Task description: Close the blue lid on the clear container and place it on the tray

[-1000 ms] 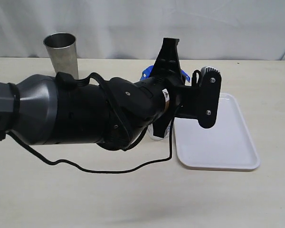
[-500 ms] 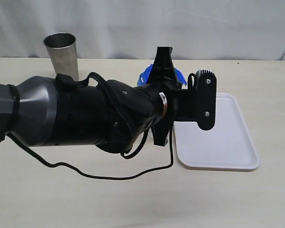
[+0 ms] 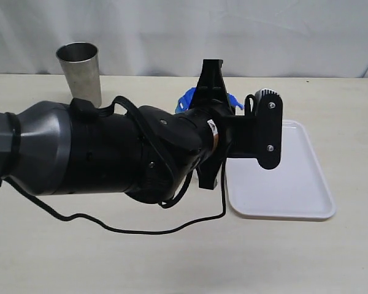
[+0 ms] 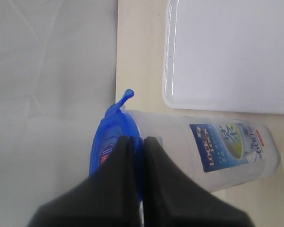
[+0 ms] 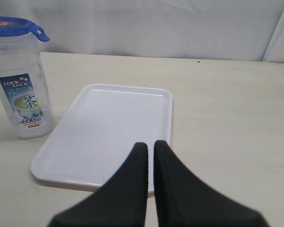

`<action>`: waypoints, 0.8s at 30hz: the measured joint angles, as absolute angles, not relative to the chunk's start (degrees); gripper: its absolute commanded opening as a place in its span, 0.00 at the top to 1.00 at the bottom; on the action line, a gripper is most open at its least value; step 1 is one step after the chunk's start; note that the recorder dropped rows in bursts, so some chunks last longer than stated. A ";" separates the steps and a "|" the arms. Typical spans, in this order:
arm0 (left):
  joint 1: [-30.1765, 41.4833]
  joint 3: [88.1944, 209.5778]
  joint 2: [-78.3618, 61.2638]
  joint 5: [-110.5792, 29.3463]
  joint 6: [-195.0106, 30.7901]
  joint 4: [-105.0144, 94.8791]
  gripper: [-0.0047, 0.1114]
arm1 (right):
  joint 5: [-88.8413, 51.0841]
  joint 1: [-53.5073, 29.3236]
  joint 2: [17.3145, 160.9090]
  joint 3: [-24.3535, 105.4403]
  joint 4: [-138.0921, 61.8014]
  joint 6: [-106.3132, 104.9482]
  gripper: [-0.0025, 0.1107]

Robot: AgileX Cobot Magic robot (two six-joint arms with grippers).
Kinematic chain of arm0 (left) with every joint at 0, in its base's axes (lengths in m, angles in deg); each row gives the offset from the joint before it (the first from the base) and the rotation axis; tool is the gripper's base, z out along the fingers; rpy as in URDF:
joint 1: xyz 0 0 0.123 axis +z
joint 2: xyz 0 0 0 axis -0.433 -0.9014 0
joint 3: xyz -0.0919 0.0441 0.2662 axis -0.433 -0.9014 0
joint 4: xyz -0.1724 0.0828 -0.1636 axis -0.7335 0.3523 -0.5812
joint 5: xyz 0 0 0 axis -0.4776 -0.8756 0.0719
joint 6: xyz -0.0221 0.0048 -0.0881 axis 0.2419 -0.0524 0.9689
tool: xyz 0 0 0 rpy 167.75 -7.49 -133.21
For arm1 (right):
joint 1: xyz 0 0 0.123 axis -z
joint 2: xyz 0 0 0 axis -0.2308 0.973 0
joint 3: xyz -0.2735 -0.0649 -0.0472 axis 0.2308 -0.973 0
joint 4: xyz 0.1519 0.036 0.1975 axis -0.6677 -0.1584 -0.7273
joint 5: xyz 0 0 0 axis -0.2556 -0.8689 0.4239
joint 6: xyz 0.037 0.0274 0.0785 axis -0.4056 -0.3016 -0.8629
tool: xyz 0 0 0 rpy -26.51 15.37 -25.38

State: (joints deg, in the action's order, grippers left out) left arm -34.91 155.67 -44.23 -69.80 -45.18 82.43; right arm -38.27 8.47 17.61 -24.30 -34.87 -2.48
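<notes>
A: What changed in the last second?

B: In the exterior view the left arm's wrist was tilted and has now rolled upright. The left end effector (image 4: 135,138) sits square over the blue lid (image 4: 109,137), and over the last half second it has hardly shifted.

A: Holding anything?

B: No. Its jaws are closed flat together with nothing between them, tips at the lid's top. I cannot tell whether they are actually pressing. The right end effector (image 5: 150,144) is also closed and empty, hovering short of the near end of the tray (image 5: 128,88).

A: So where does the task stand?

B: I'd say mid-closure. The lid is on the clear container (image 5: 21,85), but one flap juts outward, so it looks unlatched. The container stands upright on the counter (image 5: 227,94) just beside the tray, not on it, so placing is not yet done.

A: What does each camera add?

B: The exterior view is mostly arm: only bits of blue show beside the end effector, and the container body is hidden, though it alone shows the steel cup (image 3: 80,70) well apart at the back. The right wrist view gives the whole container and its gap from the tray. The left wrist view shows the tips against the lid
</notes>
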 measured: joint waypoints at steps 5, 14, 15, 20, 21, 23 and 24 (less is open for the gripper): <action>-34.91 155.67 -44.23 -69.40 -45.37 80.33 0.96 | -38.27 8.47 17.61 -24.30 -34.87 -2.48 0.94; -34.91 155.67 -44.00 -67.67 -45.37 79.48 0.96 | -38.27 8.47 17.61 -24.30 -34.87 -2.48 0.94; -34.91 155.67 -44.00 -67.42 -45.37 79.48 0.96 | -38.27 8.47 17.61 -24.30 -34.87 -2.48 0.94; -34.91 155.67 -44.00 -67.11 -45.37 79.37 0.96 | -38.27 8.47 17.61 -24.30 -34.87 -2.48 0.94; -34.91 155.67 -44.00 -67.11 -45.37 79.37 0.96 | -38.27 8.47 17.61 -24.30 -34.87 -2.48 0.94; -34.91 155.67 -44.00 -67.11 -45.37 79.37 0.96 | -38.27 8.47 17.61 -24.30 -34.87 -2.48 0.94; -34.91 155.67 -44.00 -67.11 -45.37 79.37 0.96 | -38.27 8.47 17.61 -24.30 -34.87 -2.48 0.94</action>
State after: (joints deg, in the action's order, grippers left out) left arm -34.91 155.67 -44.00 -67.11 -45.37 79.37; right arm -38.27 8.47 17.61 -24.30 -34.87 -2.48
